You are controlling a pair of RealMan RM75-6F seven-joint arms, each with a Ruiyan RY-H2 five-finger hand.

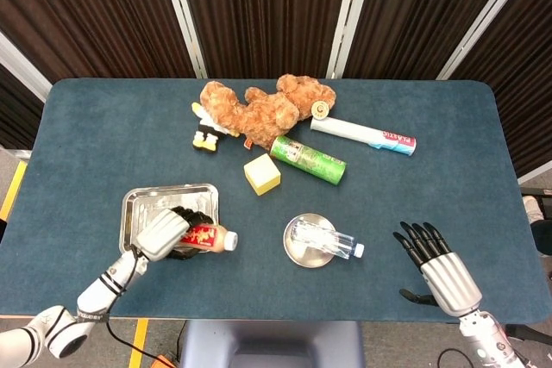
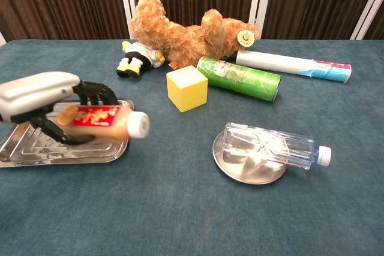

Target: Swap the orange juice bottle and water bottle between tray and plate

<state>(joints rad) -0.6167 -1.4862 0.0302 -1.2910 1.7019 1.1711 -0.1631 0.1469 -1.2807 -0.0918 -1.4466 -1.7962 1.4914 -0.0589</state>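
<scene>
I see even, bright overhead light on the surface (image 1: 103, 127) — shadows soft and short. The plate (image 2: 240, 169) and tray (image 2: 36, 148) glare a little; the orange juice bottle (image 2: 102, 122) blurs slightly — otherwise sharp.

Dark pleated curtains (image 1: 259, 6) behind blue table (image 1: 103, 127)

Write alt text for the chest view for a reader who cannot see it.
The robot's left hand holds the orange juice bottle on its side, lifted above the now bare metal tray. To the right, the water bottle lies across the round plate; a teddy bear, yellow cube and green can sit behind.
</scene>
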